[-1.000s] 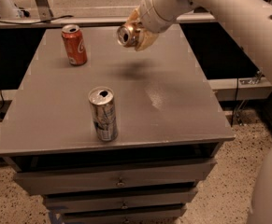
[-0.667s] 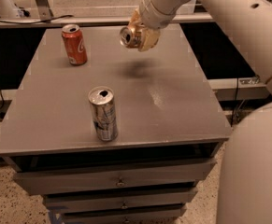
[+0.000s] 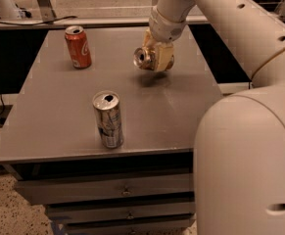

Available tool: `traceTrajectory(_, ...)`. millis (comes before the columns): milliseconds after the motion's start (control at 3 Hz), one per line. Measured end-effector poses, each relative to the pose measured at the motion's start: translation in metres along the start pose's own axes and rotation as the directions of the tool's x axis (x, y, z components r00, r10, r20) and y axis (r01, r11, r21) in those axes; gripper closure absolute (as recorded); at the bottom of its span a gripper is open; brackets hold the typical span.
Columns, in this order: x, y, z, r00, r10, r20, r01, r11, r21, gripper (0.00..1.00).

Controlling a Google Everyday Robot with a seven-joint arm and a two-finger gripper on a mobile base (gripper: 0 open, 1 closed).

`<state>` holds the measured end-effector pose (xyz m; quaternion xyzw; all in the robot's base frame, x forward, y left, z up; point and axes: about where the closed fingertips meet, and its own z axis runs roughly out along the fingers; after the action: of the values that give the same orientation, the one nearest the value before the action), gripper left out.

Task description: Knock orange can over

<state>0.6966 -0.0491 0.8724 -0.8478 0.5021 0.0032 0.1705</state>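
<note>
Gripper: cream two-finger gripper (image 3: 157, 58), clamped on the can, above the far middle of the grey tabletop (image 3: 59, 111).
Can: copper-orange metal drink can (image 3: 143, 58), held sideways off the table, silver top facing left.
Others: red cola can (image 3: 78, 46) and tall silver-and-blue can (image 3: 108, 119), both upright.

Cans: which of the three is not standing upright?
The orange can, held sideways in the gripper above the table; the red can and the silver can stand upright on it.
</note>
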Motion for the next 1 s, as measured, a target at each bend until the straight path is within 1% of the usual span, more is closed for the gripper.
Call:
traceTrajectory(333,-0.003,0.022,0.018,1.0,0.014,0.012,-0.013,0.9925,-0.122,1.0)
traceTrajectory(667,-0.011,0.03,0.03,1.0,0.016,0.025,-0.012,0.9848,-0.173,0.83)
traceTrajectory(1000,-0.02,0.03,0.034,0.999,0.006,0.042,0.002,0.9833,-0.182,0.6)
